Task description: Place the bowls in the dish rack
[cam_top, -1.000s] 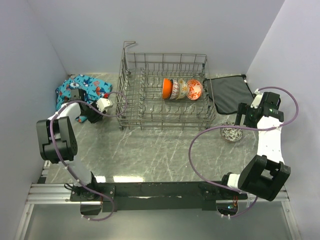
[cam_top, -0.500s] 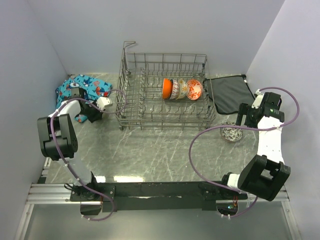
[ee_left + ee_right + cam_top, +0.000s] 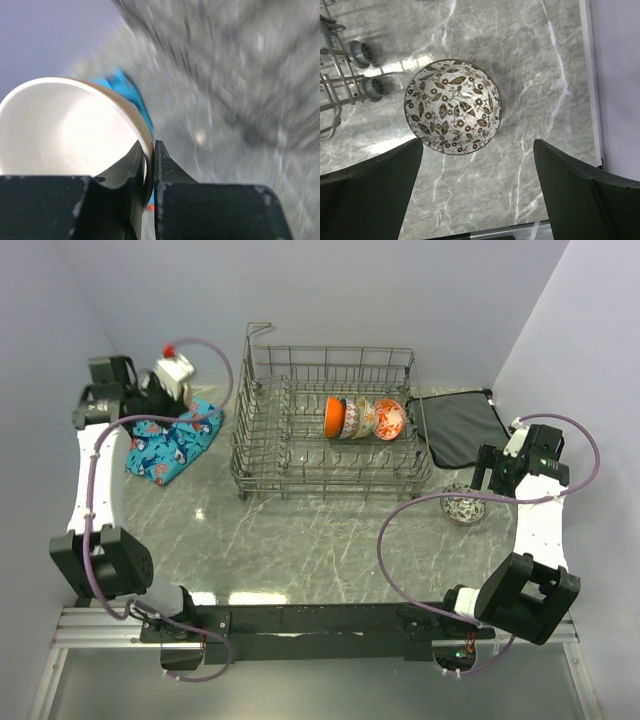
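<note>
**Left arm up with the cream bowl, right hanging over the patterned one**

Since a second ago my left arm has swung up from its low spot beside the dish rack's (image 3: 325, 483) left end. It now reaches high toward the far-left corner, above the blue cloth (image 3: 170, 440). The right arm has not shifted.

On the left wrist view, the left gripper (image 3: 148, 150) is pinched down narrow on the rim of the cream bowl (image 3: 65, 130). One finger is inside the wall and one outside. This bowl is plain and glossy white within, with a tan edge along the lip, and it is tipped with its mouth toward the camera. Everything behind it is smeared, so I can make out only a patch of the blue cloth.

Four bowls (image 3: 362, 418) stand on edge in a tight row among the rack's tines, right of its middle. The leftmost is solid orange, the rightmost is orange-red with a pattern, and the two between are pale with markings.

My right gripper (image 3: 478, 145) stands wide apart, holding nothing, directly above the black-and-white bowl (image 3: 453, 107). That bowl sits upright on the marble table (image 3: 540, 60), near the rack's wheels (image 3: 372, 86), and its inside is covered in dark leaves and dots. From above, it lies just off the rack's near-right corner, nearer me than the dark mat (image 3: 460, 425).
</note>
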